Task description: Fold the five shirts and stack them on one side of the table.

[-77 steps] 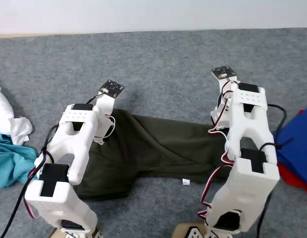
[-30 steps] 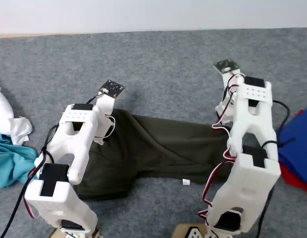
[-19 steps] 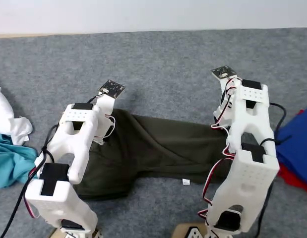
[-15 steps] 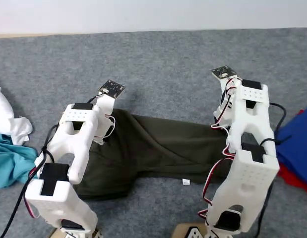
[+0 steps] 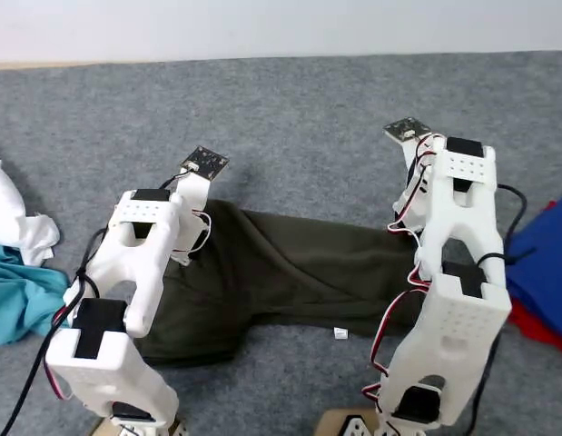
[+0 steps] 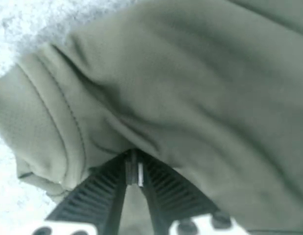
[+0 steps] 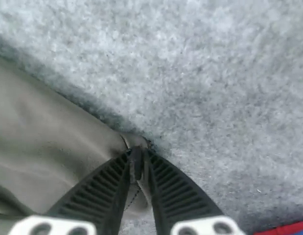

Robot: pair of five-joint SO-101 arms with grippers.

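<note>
A dark olive shirt (image 5: 290, 272) lies spread across the grey table between the two arms. My left gripper (image 6: 133, 169) is shut on a fold of the olive shirt (image 6: 190, 98) near its hemmed edge. At the shirt's right end, my right gripper (image 7: 136, 166) is shut on a corner of the olive shirt (image 7: 48, 147), just at its edge on the grey carpet-like surface (image 7: 215, 73). In the high view both arms' bodies cover their own fingers.
A white shirt (image 5: 13, 218) and a teal shirt (image 5: 17, 295) lie crumpled at the left edge. A blue shirt (image 5: 544, 263) over a red one (image 5: 539, 329) sits at the right edge. Bare grey table (image 5: 299, 127) stretches behind the arms.
The right arm has shifted slightly back and forth at the shirt's right end. The left arm and the shirt have hardly moved.
</note>
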